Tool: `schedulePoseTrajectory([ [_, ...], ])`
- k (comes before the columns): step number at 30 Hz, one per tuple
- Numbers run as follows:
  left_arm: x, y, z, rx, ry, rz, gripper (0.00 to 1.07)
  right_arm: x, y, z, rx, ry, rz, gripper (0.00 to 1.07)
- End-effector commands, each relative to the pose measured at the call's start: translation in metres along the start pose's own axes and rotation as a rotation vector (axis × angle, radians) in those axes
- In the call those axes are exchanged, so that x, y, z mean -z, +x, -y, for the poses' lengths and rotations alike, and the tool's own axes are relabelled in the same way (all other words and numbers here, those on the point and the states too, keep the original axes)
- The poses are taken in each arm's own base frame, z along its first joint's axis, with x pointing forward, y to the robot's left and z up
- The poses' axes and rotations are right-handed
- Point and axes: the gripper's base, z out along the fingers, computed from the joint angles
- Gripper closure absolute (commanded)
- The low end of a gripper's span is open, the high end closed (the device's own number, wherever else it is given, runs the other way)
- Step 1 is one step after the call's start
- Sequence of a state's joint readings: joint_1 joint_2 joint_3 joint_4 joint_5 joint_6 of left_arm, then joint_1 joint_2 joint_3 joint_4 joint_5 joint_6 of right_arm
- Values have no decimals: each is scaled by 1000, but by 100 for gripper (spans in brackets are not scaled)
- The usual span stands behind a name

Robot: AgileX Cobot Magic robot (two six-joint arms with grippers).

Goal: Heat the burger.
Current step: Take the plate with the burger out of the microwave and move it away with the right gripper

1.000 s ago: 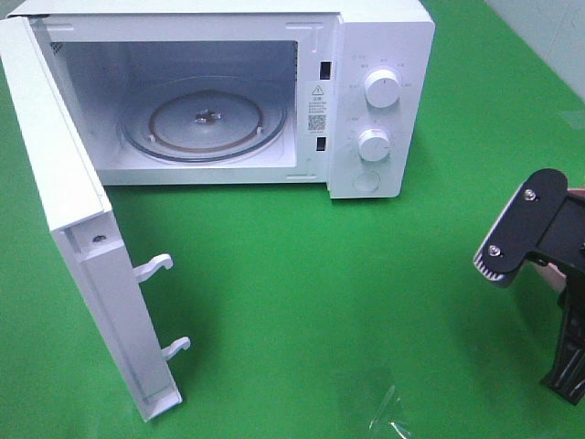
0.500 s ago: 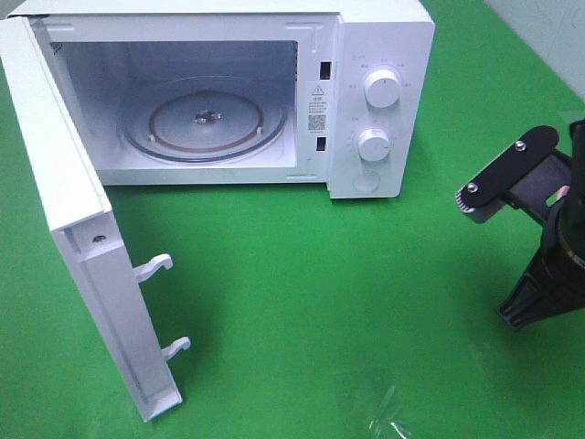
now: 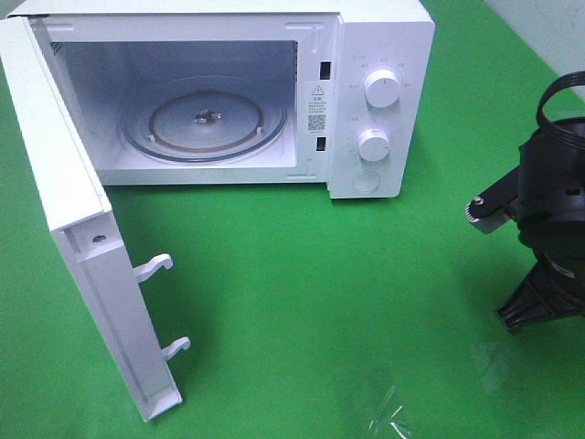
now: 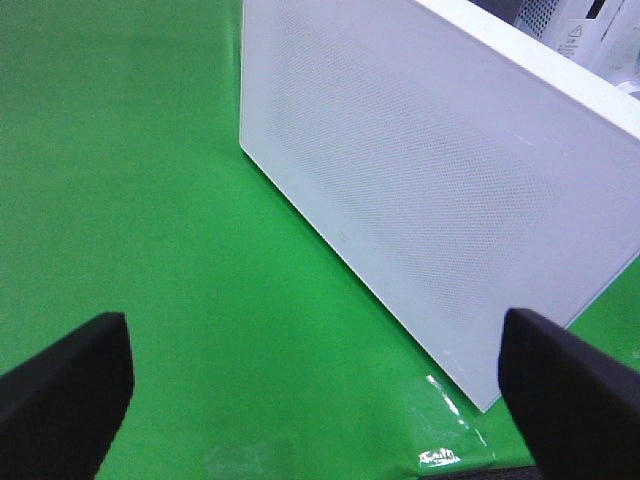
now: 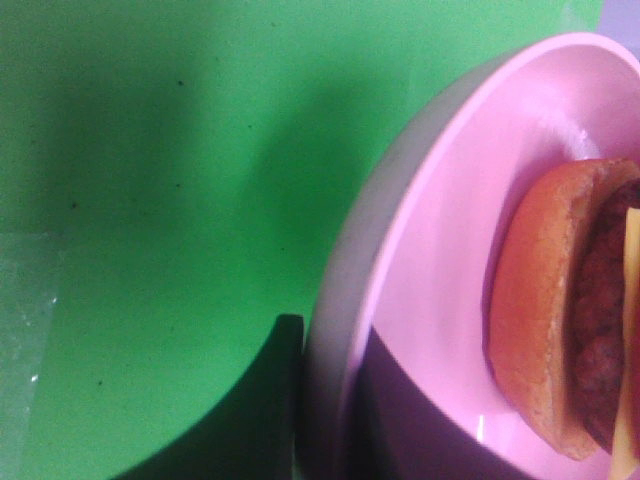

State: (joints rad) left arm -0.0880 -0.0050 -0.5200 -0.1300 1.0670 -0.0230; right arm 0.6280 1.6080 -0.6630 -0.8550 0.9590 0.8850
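The microwave (image 3: pixel 219 96) stands with its door (image 3: pixel 87 229) swung wide and its glass turntable (image 3: pixel 206 123) bare. The right gripper (image 5: pixel 330 400) appears clamped on the rim of the pink plate (image 5: pixel 440 230) carrying the burger (image 5: pixel 570 310), seemingly mid-transfer; next it must lower them to the table and let go. The left gripper (image 4: pixel 310 390) hangs spread behind the door.
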Motion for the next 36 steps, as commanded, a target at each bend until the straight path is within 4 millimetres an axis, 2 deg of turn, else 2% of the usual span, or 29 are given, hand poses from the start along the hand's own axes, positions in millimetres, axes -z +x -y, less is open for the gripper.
schedulePoseTrajectory([
  [1, 0, 1, 0, -1, -3, 3, 16, -10, -3, 8, -15, 48, -10, 102],
  [11, 0, 1, 0, -1, -3, 3, 16, -28, -5, 8, -67, 15, -42, 101],
  [25, 0, 1, 0, -1, -3, 3, 16, -64, -4, -25, -60, -22, -122, 96],
  [28, 0, 1, 0, -1, -3, 3, 16, -74, -2, -34, -83, -34, -143, 90],
  [31, 0, 1, 0, -1, -3, 3, 16, -75, -2, -36, -91, -45, -147, 85],
  [33, 0, 1, 0, -1, -3, 3, 16, -73, -1, -36, -99, -49, -152, 73],
  [34, 0, 1, 0, -1, -3, 3, 16, -73, -1, -36, -99, -49, -152, 73],
  [35, 0, 1, 0, -1, -3, 3, 16, -71, -2, -34, -110, -53, -148, 66],
  [36, 0, 1, 0, -1, -3, 3, 16, -71, -2, -34, -110, -53, -148, 66],
])
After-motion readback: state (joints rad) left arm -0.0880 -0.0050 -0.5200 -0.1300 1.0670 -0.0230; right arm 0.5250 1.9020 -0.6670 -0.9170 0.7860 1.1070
